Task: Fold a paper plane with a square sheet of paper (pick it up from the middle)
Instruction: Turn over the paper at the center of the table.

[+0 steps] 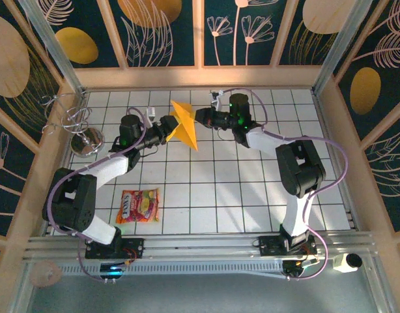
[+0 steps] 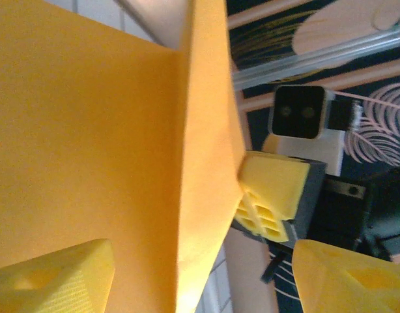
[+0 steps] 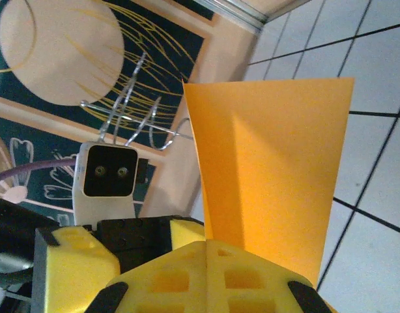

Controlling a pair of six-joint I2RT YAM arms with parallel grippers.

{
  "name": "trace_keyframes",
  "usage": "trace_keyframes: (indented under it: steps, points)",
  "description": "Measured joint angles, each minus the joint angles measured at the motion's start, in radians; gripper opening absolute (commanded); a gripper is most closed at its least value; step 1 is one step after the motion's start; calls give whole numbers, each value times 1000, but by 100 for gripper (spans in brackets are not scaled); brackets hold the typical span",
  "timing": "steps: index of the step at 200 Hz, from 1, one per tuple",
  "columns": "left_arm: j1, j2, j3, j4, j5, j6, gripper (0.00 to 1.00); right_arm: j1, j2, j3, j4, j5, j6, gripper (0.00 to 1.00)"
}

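Note:
The square sheet of paper (image 1: pixel 184 127), orange-yellow and folded into a pointed shape with a crease, hangs above the tiled floor at the back middle. My right gripper (image 1: pixel 201 116) is shut on its right edge. In the right wrist view the paper (image 3: pixel 271 163) rises from the pinched fingertips of the right gripper (image 3: pixel 238 244). My left gripper (image 1: pixel 169 127) is at the paper's left side. In the left wrist view the left gripper (image 2: pixel 200 274) is open with its jaws wide apart, and the paper (image 2: pixel 89 130) passes between them. The right gripper's fingers (image 2: pixel 271 189) clamp the right edge. A paper plane is out of view.
A red-and-yellow snack packet (image 1: pixel 139 205) lies on the tiles near the left arm's base. A wire stand (image 1: pixel 66 114) and a metal bowl (image 1: pixel 87 140) sit at the left wall. Wooden-framed walls enclose the tiled floor (image 1: pixel 252 189).

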Motion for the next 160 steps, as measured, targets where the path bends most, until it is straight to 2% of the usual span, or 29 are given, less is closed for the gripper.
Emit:
trace_keyframes:
  steps: [19,53,73,160]
  points:
    - [-11,14,0,56,23,-23,63,0,0,-10,48,-19,66,0]
    - [-16,28,3,80,38,-24,61,0,0,-10,102,-41,132,0]
    - [-21,48,11,79,46,-17,57,0,0,-10,121,-48,159,0]
    - [-38,76,24,158,114,-29,22,0,0,-16,159,-55,219,0]
